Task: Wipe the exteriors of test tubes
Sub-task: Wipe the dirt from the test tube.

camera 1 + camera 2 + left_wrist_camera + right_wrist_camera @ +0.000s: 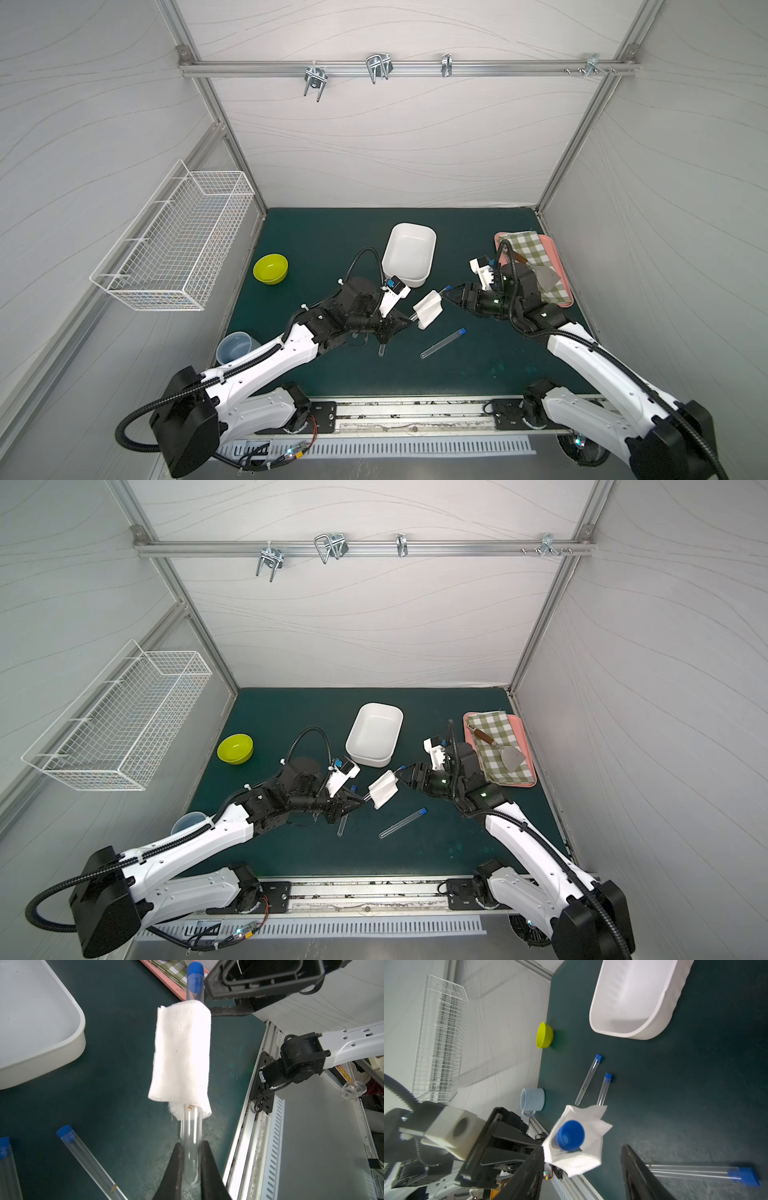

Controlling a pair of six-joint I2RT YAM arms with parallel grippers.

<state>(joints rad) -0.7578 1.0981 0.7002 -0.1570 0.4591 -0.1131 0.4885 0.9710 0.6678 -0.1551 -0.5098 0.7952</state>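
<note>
Clamping the rounded end of 1 test tube (192, 1126), the left gripper (192, 1144) held it clear of the table (478, 374). Its blue cap (571, 1134) pointed at the right gripper (582, 1148), probably so the whole barrel was reachable. A white gauze cloth (182, 1053) sat wrapped around the tube's middle. The right gripper's jaws stood apart at the cloth's cap end, 1 finger against it, seemingly placed to close and slide. 3 other test tubes (588, 1079) lay flat on the table nearby; whether they were already wiped was unclear.
</note>
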